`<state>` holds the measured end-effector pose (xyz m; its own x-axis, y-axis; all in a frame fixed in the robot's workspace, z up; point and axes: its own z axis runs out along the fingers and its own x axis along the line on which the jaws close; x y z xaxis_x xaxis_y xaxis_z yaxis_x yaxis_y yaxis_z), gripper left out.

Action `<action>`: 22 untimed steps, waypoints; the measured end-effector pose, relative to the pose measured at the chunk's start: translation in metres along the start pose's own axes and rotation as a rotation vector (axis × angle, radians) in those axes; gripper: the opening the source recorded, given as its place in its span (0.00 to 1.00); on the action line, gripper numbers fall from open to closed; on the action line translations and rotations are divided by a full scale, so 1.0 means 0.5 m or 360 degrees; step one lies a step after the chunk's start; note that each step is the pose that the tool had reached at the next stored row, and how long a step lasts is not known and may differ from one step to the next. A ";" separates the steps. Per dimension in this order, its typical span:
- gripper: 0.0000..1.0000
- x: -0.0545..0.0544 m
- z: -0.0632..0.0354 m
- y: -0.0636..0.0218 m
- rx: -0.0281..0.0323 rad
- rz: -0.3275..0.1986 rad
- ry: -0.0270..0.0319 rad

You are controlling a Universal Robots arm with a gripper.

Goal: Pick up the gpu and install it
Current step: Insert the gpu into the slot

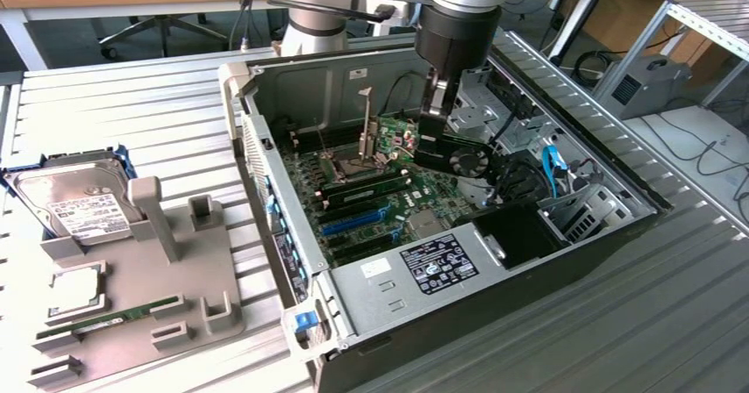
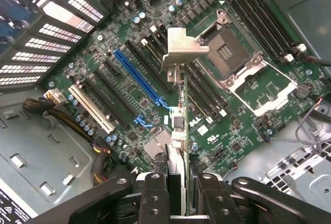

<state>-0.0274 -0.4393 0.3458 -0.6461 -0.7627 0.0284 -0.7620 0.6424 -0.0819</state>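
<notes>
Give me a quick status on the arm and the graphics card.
Gripper shut on the green fan-cooled gpu card, holding it edge-on inside the open grey computer case. Card above the green motherboard, not seated. Nothing seen blocking the slots.

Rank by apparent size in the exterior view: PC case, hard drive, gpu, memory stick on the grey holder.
1. PC case
2. hard drive
3. gpu, partly hidden by the gripper, so only roughly placed
4. memory stick

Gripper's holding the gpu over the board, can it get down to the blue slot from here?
Probably yes. The gripper is shut on the gpu, held edge-on above the motherboard. The blue slot lies bare beside the card, its length uncovered; the cable bundle sits off to one side.
</notes>
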 end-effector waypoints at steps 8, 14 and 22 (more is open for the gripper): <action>0.27 0.000 0.000 0.000 0.00018 -0.0030 -0.00011; 0.27 0.000 0.000 0.000 0.00025 -0.0048 -0.00026; 0.27 0.000 0.000 0.000 0.00037 -0.0091 -0.00062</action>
<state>-0.0274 -0.4392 0.3458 -0.6015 -0.7983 0.0292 -0.7974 0.5978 -0.0826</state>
